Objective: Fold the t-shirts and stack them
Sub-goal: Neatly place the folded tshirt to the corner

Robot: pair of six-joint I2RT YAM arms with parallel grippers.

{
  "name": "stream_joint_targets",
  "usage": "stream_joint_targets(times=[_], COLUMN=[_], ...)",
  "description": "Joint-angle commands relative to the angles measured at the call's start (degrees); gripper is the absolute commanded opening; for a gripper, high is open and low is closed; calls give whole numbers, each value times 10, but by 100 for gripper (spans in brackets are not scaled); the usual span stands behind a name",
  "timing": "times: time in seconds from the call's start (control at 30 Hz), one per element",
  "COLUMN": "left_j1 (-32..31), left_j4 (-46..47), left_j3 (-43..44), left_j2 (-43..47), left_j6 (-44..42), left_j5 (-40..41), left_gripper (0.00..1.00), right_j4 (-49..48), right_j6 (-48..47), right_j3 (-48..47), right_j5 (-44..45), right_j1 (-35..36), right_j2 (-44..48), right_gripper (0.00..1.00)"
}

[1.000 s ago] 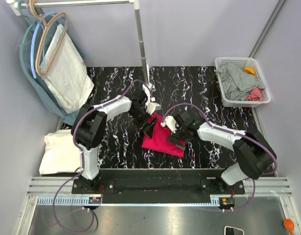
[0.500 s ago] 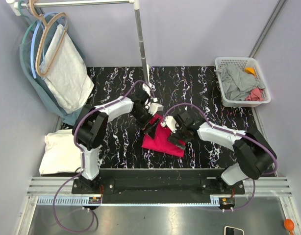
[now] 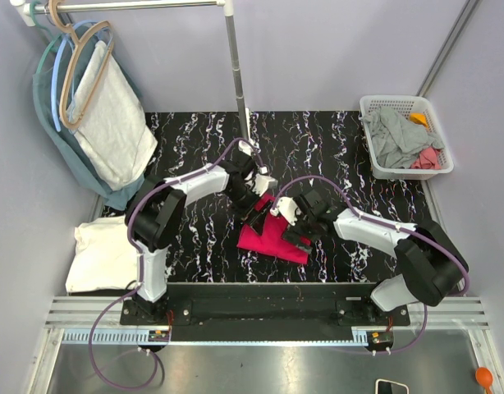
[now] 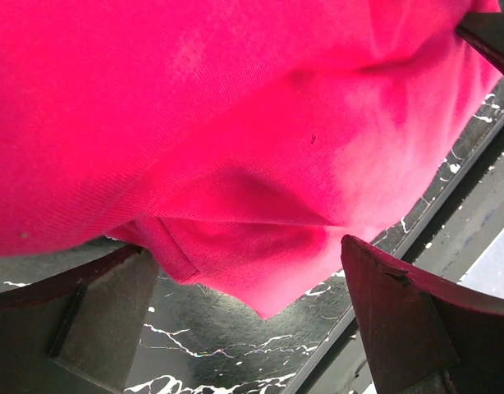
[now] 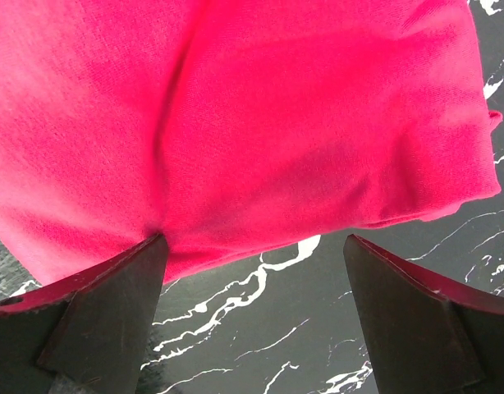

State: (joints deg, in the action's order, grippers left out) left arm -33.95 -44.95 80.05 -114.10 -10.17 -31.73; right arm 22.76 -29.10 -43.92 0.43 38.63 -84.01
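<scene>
A red t-shirt [image 3: 267,240] lies folded into a small, slightly skewed rectangle on the black marbled bench [image 3: 194,139], just ahead of the two arm bases and about midway between them. Both arms reach in over it. The left hand [image 3: 257,217] is at the shirt's far left corner and the right hand [image 3: 291,234] is over its right side, the two close together.

Seen from the left wrist, that hand's fingers [image 4: 80,320] are spread wide with nothing clamped between them. The shirt's folded edge and a loose flap sit just past the fingertips. The right hand is spread just as wide and holds nothing either. Its fingers [image 5: 96,320] straddle the shirt's near edge, with bare bench between them. I can't tell whether either hand is actually touching the cloth.

A cream t-shirt [image 3: 100,254] lies folded off the bench's left edge. A white basket [image 3: 404,99] at the far right corner holds a crumpled grey t-shirt [image 3: 391,131] and a pink t-shirt [image 3: 428,158]. At the back left, a pale cloth [image 3: 112,119] and a teal garment [image 3: 80,164] hang from a rack [image 3: 235,66].
</scene>
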Motion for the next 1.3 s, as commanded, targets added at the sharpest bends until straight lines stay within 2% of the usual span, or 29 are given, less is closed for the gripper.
stream_joint_targets(times=[0.0,0.2,0.87,1.1,1.13,1.27], left_j1=[-12,-38,-122,-125,-125,-124], left_j4=[31,36,16,15,15,14], left_j3=[-2,-8,26,24,22,8], left_j2=[-21,-40,-91,-96,-96,-95], left_j6=[16,29,-5,-8,-9,-23], left_j5=[61,97,-3,19,23,33], left_gripper=[99,99,99,99,98,70], right_j4=[3,4,6,7,8,11], right_j6=[-11,-11,-10,-10,-10,-14], right_j3=[9,8,3,6,6,10], right_j5=[-25,-31,-37,-36,-36,-32], right_j1=[2,3,3,3,3,3], right_j2=[16,17,15,17,17,20], right_gripper=[100,100,100,100,100,100])
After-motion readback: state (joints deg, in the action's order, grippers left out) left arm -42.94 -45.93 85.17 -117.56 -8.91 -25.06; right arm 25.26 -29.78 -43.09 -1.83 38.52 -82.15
